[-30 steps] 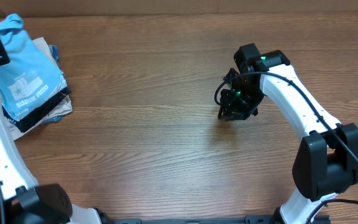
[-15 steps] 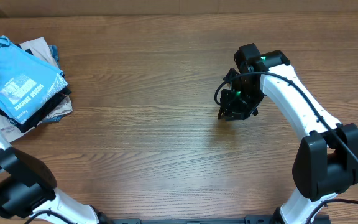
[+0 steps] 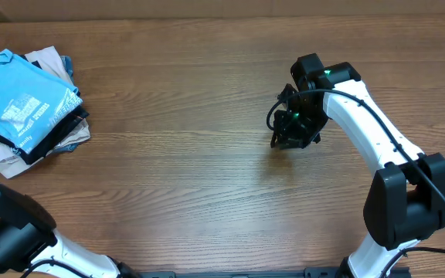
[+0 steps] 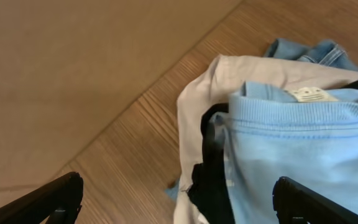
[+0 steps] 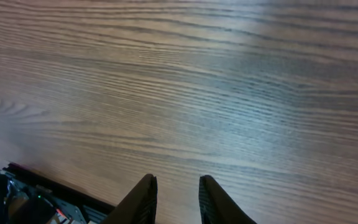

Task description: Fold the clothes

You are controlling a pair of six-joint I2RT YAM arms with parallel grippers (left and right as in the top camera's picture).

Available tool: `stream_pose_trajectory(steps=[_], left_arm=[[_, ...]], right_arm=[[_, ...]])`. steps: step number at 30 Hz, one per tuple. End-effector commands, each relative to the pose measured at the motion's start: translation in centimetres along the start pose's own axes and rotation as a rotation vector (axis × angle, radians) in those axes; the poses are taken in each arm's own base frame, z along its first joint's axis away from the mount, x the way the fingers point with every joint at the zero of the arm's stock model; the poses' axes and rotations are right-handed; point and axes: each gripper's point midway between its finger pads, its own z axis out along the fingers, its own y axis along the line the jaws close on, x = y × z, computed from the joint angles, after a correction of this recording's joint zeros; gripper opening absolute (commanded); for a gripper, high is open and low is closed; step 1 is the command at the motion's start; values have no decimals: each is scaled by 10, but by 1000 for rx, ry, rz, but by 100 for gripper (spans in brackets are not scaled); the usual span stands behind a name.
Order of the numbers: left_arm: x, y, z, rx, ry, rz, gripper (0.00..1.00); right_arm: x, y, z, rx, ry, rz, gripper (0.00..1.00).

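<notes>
The light blue T-shirt lies folded, print upward, on top of a small pile at the far left end of the bench; the left wrist view shows its ribbed collar and neck label. Directly under it sits a black garment, with a beige garment beneath and behind, and a bit of denim-blue fabric peeking out at the pile's back edge. The left gripper hangs above the pile's back corner, its jaws spread wide and holding nothing. Well apart, on the right half of the bench, the right gripper points down at bare wood; its jaws are partly open, apparently empty, and a thin strip of bench shows between them.
</notes>
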Motion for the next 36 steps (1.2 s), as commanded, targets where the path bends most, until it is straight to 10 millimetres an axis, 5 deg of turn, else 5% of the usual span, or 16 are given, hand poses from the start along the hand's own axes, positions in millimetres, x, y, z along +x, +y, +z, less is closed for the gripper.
stream_pose_trajectory(steps=[1,4,9,15,17,19,22,27,31,36], left_arm=[[-14,-28,-17,144,-42,-25,100],[-22,-66,-40,341,-74,-7,100],[-26,-114,-83,472,-117,69,100],[2,-205,-148,638,-109,250,100],[21,-235,-165,700,-76,307,100],[41,-258,-179,741,-33,359,100],[69,-283,-197,786,23,428,100],[113,-302,-218,817,133,521,100],[146,-295,-229,805,253,580,93],[153,-281,-256,795,212,669,87]], right_arm=[[-5,3,-11,0,-43,-16,27],[-6,4,-11,-1,-47,-17,28],[-10,5,-11,-5,-62,-24,44],[-31,10,-13,-24,-146,-60,51],[-48,13,-17,-35,-215,-84,64],[-71,12,-24,-22,-311,-109,100],[-103,6,-38,26,-456,-132,100],[-131,-3,-57,89,-587,-188,100],[-120,-15,-66,110,-567,-152,100],[-98,-15,-106,139,-627,-138,100]])
